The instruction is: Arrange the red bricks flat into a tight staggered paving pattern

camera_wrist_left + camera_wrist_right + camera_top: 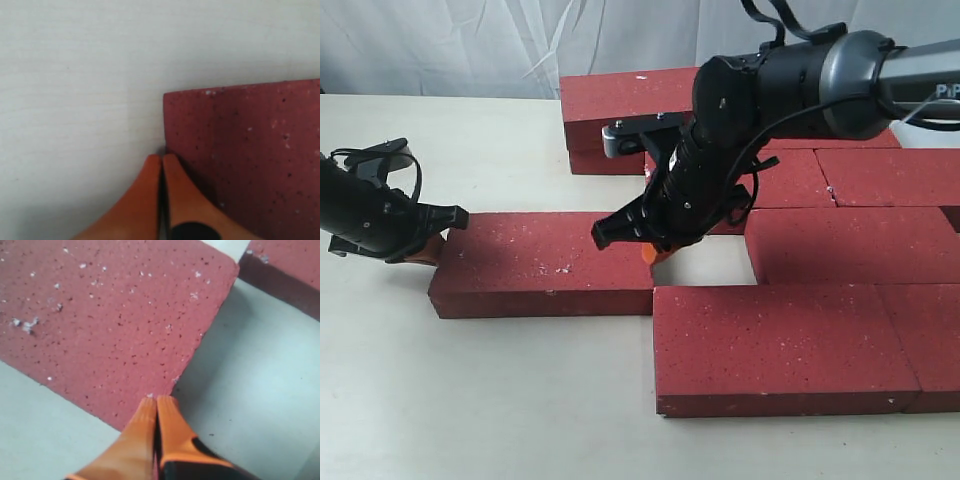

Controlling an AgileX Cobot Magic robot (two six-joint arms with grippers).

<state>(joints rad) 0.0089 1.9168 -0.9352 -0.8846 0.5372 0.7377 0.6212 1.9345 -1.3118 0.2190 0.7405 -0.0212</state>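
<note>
One red brick lies flat on the table, apart from the rest and left of a gap in the paving. My left gripper is shut, its orange tips pressed against that brick's left end; in the left wrist view the gripper touches the brick near its corner. My right gripper is shut too, hovering over the brick's right end by the gap. In the right wrist view the gripper is over the edge of the brick. Neither gripper holds anything.
Laid bricks surround the gap: a front row, a middle brick and a row behind it. More bricks sit at the back, seemingly stacked. A neighbouring brick shows in the right wrist view. White curtain behind.
</note>
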